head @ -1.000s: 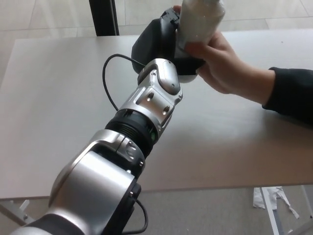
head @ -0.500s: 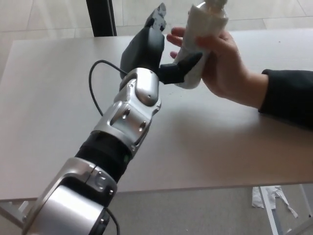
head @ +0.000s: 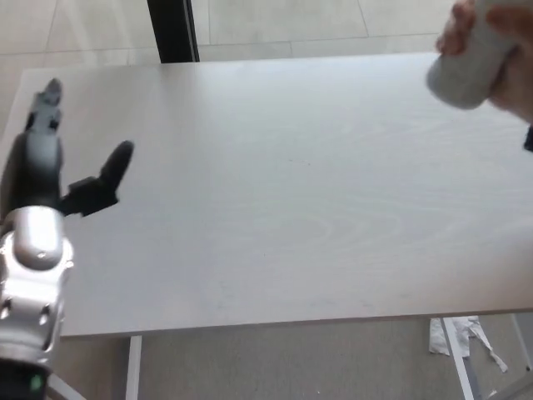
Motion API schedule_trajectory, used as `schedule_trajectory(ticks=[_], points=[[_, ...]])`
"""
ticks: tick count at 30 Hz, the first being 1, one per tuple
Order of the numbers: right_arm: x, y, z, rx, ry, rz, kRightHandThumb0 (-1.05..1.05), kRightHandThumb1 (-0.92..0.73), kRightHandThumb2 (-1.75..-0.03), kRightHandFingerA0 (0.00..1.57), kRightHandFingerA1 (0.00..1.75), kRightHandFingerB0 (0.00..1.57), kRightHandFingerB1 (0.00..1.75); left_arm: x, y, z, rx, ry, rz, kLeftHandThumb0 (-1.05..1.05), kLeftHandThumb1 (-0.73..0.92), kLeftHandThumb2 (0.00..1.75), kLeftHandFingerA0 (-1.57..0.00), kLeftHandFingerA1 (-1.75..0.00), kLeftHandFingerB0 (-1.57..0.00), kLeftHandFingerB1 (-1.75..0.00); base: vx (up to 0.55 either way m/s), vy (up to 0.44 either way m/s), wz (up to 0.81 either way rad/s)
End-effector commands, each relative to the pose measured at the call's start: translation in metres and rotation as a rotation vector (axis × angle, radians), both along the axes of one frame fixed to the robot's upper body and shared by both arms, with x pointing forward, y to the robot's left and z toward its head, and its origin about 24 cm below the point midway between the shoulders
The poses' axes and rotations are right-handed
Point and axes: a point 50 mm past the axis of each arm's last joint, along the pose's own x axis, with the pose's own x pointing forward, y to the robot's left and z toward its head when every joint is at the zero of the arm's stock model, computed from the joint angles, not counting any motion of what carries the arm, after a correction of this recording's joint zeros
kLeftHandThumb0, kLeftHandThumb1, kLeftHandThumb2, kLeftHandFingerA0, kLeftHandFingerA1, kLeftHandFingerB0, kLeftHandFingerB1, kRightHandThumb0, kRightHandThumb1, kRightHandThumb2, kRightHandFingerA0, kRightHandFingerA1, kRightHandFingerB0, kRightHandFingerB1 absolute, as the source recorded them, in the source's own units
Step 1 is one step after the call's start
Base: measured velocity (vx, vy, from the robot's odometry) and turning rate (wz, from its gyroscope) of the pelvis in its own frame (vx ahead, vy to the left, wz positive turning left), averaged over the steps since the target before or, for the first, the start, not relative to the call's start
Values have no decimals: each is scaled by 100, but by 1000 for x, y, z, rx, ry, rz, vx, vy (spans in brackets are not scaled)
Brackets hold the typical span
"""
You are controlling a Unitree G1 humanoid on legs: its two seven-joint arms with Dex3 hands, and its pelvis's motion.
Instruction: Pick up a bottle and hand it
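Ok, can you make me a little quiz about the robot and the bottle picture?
1. True or false: the robot's left hand is holding the white bottle.
2. Who has the bottle? A) the robot B) a person's hand C) nobody, it lies on the table
3. Fill in: the robot's fingers are spread ____.

Key: 1. False, its hand is empty at the picture's left. 2. B, at the top right corner. 3. apart.
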Motion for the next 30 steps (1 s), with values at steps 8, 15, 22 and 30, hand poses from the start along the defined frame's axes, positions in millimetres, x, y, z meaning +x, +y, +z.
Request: schedule_trajectory(ticks=[8, 15, 22, 30], points=[[-25, -51, 4, 16, 26, -154, -70, -47, -83, 131, 143, 31, 57, -299, 244, 121, 83, -144, 651, -105, 62, 97, 0, -52, 0, -14, 0, 0, 0], [-28, -52, 7, -10, 54, -157, -66, -60, -61, 125, 156, 33, 52, -242, 232, 7, -122, 129, 667, -83, 53, 76, -11, -45, 0, -3, 0, 0, 0], [-32, -55, 1, 8, 46, -155, -66, -59, -60, 127, 158, 34, 54, -218, 194, -78, -329, 470, 569, -74, 72, 62, -16, -47, 0, -7, 0, 0, 0], [-34, -56, -3, 23, 66, -161, -67, -59, -60, 127, 155, 34, 54, -211, 179, -92, -451, 490, 348, -79, 50, 88, -14, -56, -6, -30, 0, 0, 0]])
